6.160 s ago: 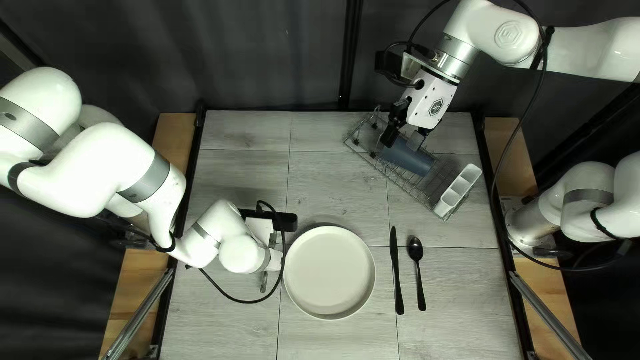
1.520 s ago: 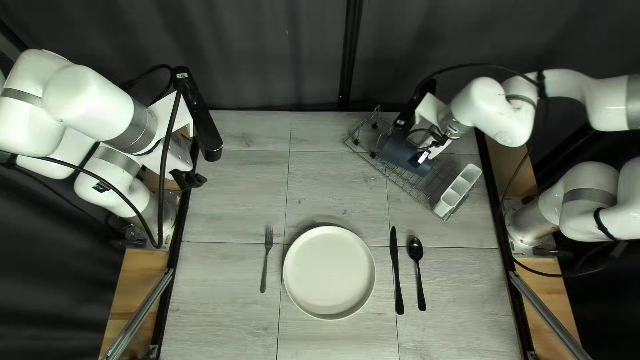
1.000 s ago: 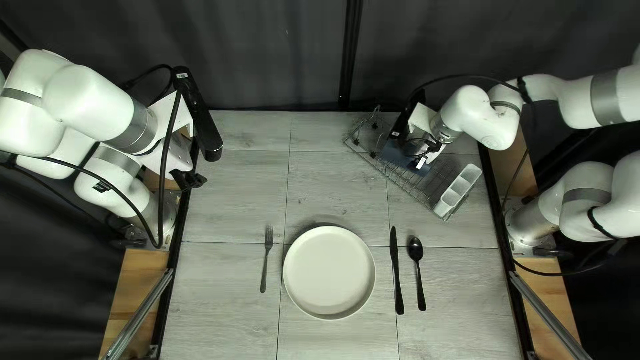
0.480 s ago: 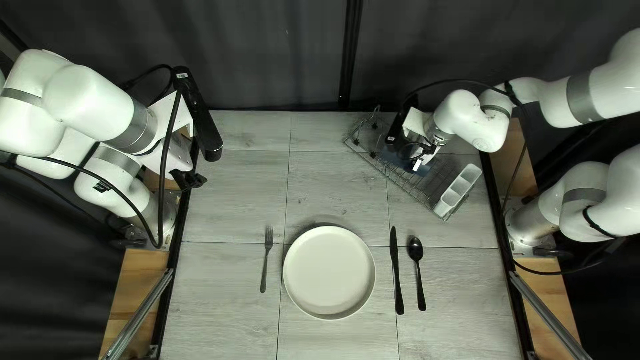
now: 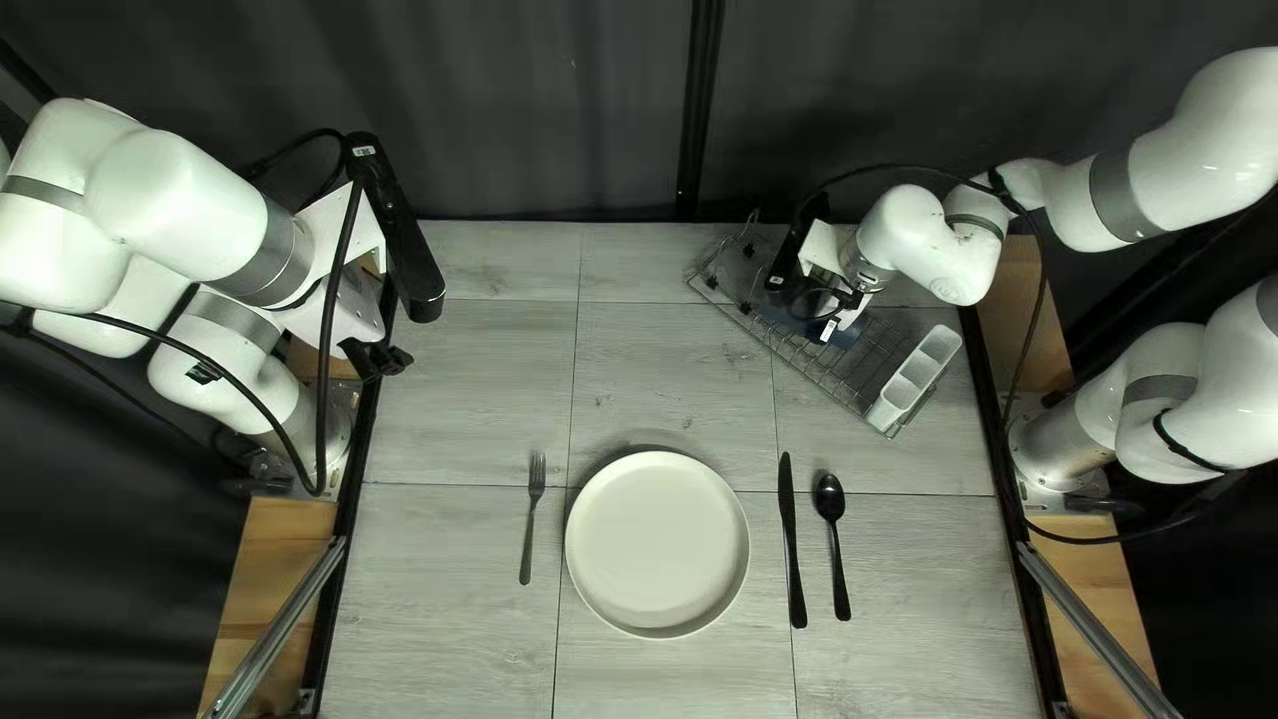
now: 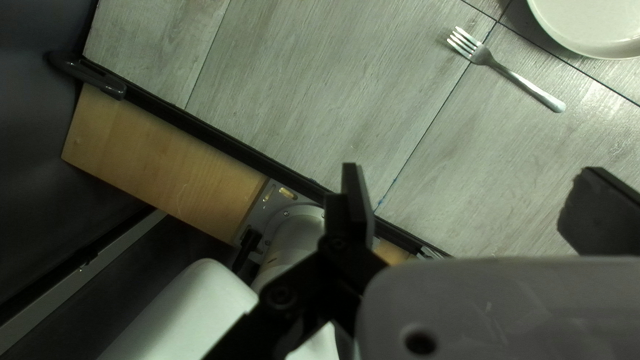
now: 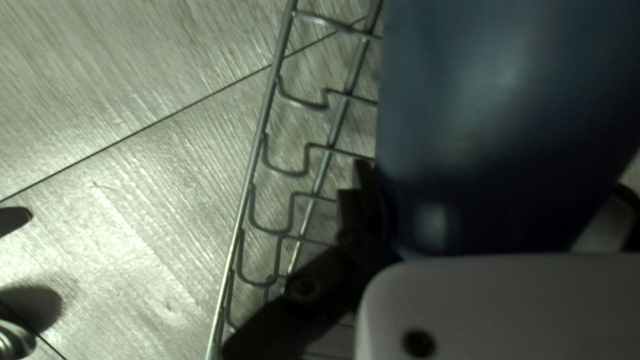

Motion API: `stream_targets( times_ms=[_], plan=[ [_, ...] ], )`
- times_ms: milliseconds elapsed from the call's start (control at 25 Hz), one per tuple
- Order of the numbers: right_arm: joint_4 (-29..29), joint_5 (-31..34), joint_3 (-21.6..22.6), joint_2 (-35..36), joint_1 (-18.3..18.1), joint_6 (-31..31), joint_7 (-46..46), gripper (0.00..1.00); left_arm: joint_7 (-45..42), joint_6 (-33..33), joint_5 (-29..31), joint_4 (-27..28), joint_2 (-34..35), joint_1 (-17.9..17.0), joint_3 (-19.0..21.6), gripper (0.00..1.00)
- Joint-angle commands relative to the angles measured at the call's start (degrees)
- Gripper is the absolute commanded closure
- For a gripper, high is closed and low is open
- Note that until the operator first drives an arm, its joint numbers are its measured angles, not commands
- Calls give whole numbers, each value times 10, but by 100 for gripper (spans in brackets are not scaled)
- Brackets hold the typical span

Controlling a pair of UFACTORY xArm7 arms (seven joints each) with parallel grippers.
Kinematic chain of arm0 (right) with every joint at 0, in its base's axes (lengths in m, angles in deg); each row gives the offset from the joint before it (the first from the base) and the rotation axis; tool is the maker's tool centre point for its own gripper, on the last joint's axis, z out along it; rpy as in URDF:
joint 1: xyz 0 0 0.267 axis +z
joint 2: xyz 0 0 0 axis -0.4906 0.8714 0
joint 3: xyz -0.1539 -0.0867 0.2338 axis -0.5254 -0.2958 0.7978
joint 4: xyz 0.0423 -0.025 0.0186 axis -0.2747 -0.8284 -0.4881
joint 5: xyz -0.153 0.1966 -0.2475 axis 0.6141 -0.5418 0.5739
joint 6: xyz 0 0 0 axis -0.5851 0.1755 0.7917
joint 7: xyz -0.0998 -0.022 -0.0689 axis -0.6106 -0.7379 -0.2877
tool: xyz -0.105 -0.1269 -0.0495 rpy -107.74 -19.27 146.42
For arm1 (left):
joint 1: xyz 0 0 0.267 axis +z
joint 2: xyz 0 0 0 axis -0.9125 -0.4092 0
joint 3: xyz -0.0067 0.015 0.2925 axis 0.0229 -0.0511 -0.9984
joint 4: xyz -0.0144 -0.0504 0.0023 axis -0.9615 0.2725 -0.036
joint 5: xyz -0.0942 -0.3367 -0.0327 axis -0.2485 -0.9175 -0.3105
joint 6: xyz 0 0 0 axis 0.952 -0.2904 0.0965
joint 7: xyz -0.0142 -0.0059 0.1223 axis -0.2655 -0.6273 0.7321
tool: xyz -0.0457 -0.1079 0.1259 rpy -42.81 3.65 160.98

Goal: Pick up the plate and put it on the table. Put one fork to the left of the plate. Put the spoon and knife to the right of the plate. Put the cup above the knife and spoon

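Four pieces sit on the worktop (image 5: 666, 360): plate, fork, knife, spoon. Pale plate (image 5: 656, 543) lies flat nr. the middle of the near half. Fork (image 5: 531, 526) is just L of it, apart, tines twd. far edge. Black knife (image 5: 794, 546) is R of plate, w/ a gap; black spoon (image 5: 831, 499) lies just R of knife, roughly parallel, bowl twd. far edge.

Blue cup (image 7: 507, 120) is in the wire rack (image 7: 263, 130) at the far R part of the worktop; I see it only partly in the top left view, since my R arm covers much of it. White divided caddy (image 5: 915, 381) sits at the rack's near R end.

My R hand (image 5: 850, 314) is down at the cup, whose side wall fills much of the R wrist view. Can't tell if this hand is spread or pinching the cup; the cup hides too much.

My L hand (image 5: 386, 357) is up at the worktop's L edge, well apart from the fork. L wrist view: fingers spread wide, nothing btwn. them but a view down to the worktop; fork & part of plate rim lie ahead.
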Motion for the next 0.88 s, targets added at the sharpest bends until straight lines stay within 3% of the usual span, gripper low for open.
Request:
stream_targets(
  times_ms=[40,240,360,560,880],
  plan=[
    [9,7,28,-105,-4,99,56,100,0,0,0,0,0,0,0,0],
    [36,-15,100,-174,29,173,157,100,0,0,0,0,0,0,0,0],
    [61,-19,175,-160,57,193,260,100,0,0,0,0,0,0,0,0],
    [113,-28,263,-99,98,185,377,100,0,0,0,0,0,0,0,0],
    [127,-30,279,-73,108,175,398,100,0,0,0,0,0,0,0,0]
  ],
)
